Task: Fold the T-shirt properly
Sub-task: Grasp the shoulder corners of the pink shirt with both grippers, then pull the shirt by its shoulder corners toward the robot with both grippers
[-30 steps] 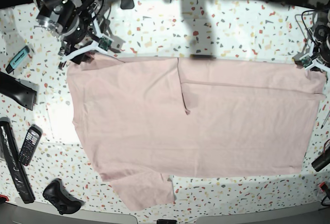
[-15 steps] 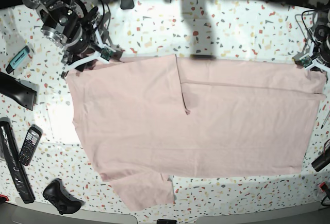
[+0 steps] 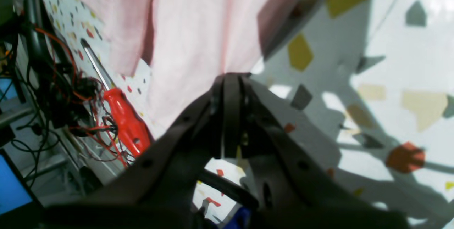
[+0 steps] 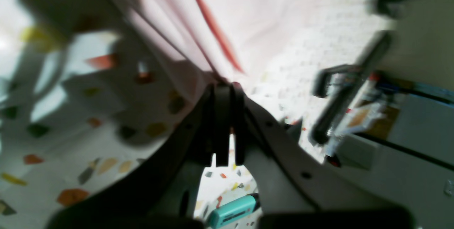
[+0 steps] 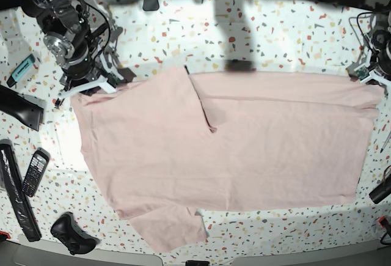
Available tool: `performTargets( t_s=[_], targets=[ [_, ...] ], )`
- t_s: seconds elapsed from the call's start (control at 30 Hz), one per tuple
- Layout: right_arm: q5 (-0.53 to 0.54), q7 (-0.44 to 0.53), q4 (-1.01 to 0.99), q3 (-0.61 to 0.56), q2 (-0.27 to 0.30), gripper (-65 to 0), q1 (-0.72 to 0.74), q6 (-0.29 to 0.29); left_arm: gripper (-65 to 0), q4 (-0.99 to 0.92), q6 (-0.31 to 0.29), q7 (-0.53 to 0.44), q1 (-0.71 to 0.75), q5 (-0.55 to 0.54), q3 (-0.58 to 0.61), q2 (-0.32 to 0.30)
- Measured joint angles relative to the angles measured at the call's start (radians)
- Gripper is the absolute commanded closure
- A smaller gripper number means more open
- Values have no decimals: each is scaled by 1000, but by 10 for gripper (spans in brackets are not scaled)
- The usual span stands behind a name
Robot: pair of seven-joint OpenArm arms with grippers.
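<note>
right tool (image 5: pixel 82 88) dragged T-shirt (image 5: pixel 232 150) corner outward | both tools clenched on T-shirt | left tool (image 5: pixel 369 77)

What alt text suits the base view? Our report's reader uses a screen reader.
A pale pink T-shirt lies spread on a speckled table, each far corner pinched by a shut tool: right tool, left tool. A phone lies beside it.

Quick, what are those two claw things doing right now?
Left tool: shut on the pale pink cotton T-shirt.
Right tool: shut on the same T-shirt.
</note>
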Motion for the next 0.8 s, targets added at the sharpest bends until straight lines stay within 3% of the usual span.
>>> performTargets(
  t_s=[0.17, 0.43, 0.8],
  targets=[
    [9, -32, 3, -4, 64, 0, 1, -12, 0, 0, 0, -1, 0, -4, 0, 0],
    [65, -61, 3, -4, 69, 0, -5, -19, 0, 12, 5, 40, 23, -10, 0, -5],
    [136, -121, 130, 2, 192, 0, -219, -27, 0, 190, 1, 140, 247, -34, 0, -115]
  ],
)
